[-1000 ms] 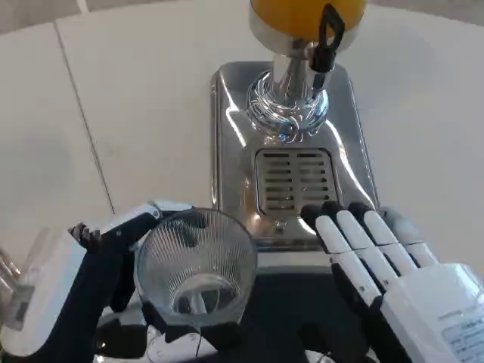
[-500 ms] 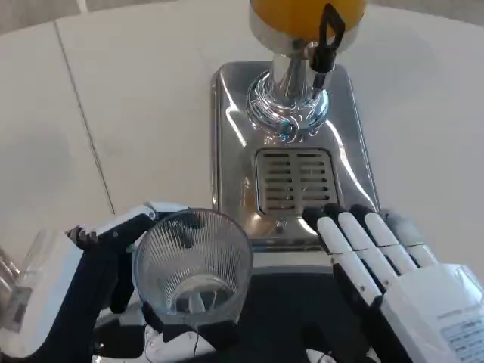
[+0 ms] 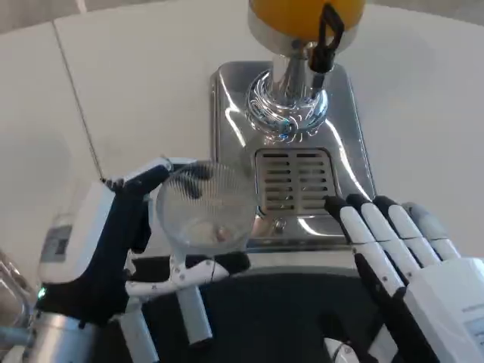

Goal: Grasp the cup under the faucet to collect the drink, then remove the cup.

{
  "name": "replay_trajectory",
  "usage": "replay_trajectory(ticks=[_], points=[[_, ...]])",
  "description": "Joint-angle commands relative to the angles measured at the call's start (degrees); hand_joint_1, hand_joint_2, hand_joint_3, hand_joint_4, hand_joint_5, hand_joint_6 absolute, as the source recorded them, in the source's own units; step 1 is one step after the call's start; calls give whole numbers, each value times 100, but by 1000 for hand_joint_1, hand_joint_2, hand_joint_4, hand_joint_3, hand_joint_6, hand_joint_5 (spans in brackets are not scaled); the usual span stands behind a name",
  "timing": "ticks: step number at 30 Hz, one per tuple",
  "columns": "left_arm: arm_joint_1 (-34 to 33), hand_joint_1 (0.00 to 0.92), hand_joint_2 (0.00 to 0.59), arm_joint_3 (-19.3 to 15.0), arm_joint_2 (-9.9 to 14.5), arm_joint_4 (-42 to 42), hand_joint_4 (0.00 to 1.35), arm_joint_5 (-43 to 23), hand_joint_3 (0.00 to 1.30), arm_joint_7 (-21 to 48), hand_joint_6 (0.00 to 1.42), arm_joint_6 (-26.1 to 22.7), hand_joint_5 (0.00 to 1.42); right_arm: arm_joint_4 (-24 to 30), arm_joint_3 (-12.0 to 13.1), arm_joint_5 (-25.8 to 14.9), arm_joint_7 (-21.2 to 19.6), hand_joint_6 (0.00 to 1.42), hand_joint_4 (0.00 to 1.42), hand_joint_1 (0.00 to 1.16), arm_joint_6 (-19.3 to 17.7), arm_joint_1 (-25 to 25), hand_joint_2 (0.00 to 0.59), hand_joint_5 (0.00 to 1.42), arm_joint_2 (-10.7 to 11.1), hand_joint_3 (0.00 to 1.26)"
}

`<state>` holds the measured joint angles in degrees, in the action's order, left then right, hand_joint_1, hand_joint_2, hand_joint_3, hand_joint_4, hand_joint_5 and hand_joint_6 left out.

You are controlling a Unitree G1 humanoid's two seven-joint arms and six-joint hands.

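My left hand (image 3: 113,242) grips a clear ribbed glass cup (image 3: 206,206), fingers wrapped around its sides. The cup looks empty and hangs just left of the drip grille (image 3: 295,181), over the left edge of the dispenser's shiny steel base (image 3: 227,113). The black faucet lever (image 3: 327,38) and chrome spout column (image 3: 287,98) stand farther back, under the orange drink tank (image 3: 302,11). My right hand (image 3: 401,257) lies flat with fingers straight and apart, its fingertips (image 3: 352,212) at the base's front right corner, holding nothing.
The white table (image 3: 136,91) spreads to the left and right of the dispenser, with a thin seam (image 3: 76,91) running down its left part. A dark surface (image 3: 287,318) lies along the near edge between my arms.
My left hand has moved the cup forward, toward the drip grille. My right hand has slipped slightly right and forward.
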<state>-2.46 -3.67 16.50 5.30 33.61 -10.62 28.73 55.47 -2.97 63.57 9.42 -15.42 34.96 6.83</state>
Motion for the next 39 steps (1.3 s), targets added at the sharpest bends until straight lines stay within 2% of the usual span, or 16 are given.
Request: replay_trajectory(ticks=[1,13,16,24,30,39], points=[[-526,858,0,259,-58,-489,1142,200,1206,-290,1424,-32,1359,165,112,-87,-2,0,0,248,16,229,545,0,-17,0],[-1324,858,0,985,-161,-1340,1129,513,1198,-731,1424,-70,1359,347,83,-107,109,0,0,248,-13,386,545,0,-169,0],[-1547,858,0,1139,-205,-1577,1129,607,1198,-853,1424,-101,1359,260,-44,-24,149,0,0,249,-74,356,544,0,-157,0],[-2227,853,0,1285,-411,-2364,1129,667,1197,-1201,1424,-495,1359,160,-120,-19,246,0,0,260,5,110,539,0,-160,0],[-2586,853,0,1414,-436,-2782,1129,685,1197,-1360,1424,-556,1359,148,-152,-6,250,0,0,266,9,112,538,0,-180,0],[-3063,853,0,1675,-635,-3261,1129,702,1197,-1596,1424,-717,1359,110,-213,81,260,0,0,272,51,64,537,0,-240,0]])
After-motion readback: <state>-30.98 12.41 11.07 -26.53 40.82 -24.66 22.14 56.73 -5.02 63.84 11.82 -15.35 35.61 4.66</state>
